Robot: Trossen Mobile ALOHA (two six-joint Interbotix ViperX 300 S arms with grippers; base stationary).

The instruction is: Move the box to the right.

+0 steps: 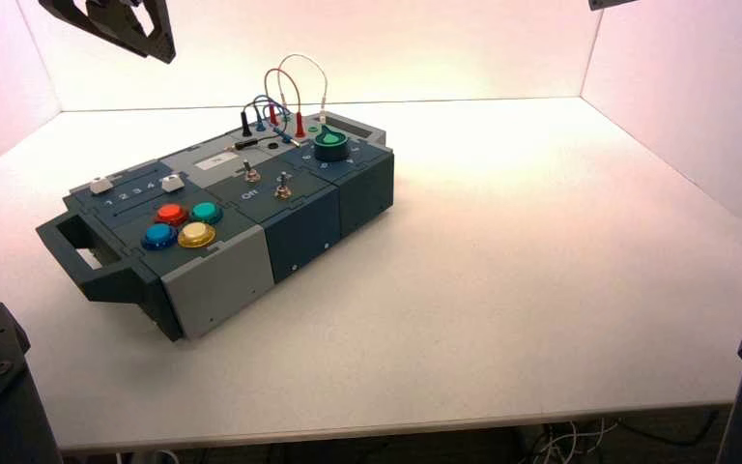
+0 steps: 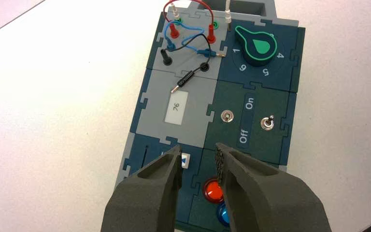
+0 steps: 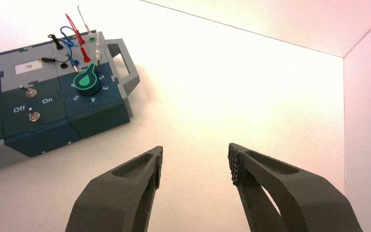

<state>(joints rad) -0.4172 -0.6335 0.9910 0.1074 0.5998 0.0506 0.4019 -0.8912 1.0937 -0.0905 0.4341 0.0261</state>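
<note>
The left gripper [image 1: 121, 24] hangs high at about 11 o'clock in the high view, above and behind the box [image 1: 222, 222], gripping nothing; the box lies slantwise on the left half of the table [image 1: 541, 290], its handle [image 1: 82, 256] toward 8 o'clock and its green knob [image 1: 330, 145] toward 1 o'clock, with loose wires [image 1: 285, 92] looping up at the far end. The right arm is barely seen at the upper right edge. From the left wrist view, the left gripper [image 2: 198, 159] stands mostly open and empty over the panel, its fingertips [image 2: 174, 159] above the red button [image 2: 213, 190] and near the two toggle switches [image 2: 246, 120]; I judge that a careless descent here could press a button or flip a toggle instead of shifting the box. From the right wrist view, the right gripper [image 3: 195, 159] is spread wide, empty, over bare table well apart from the box's second handle [image 3: 123, 63] at 11 o'clock. A push against one end only would likely swivel the box rather than slide it, and fingers passing the wires could snag a plug loose.
</note>
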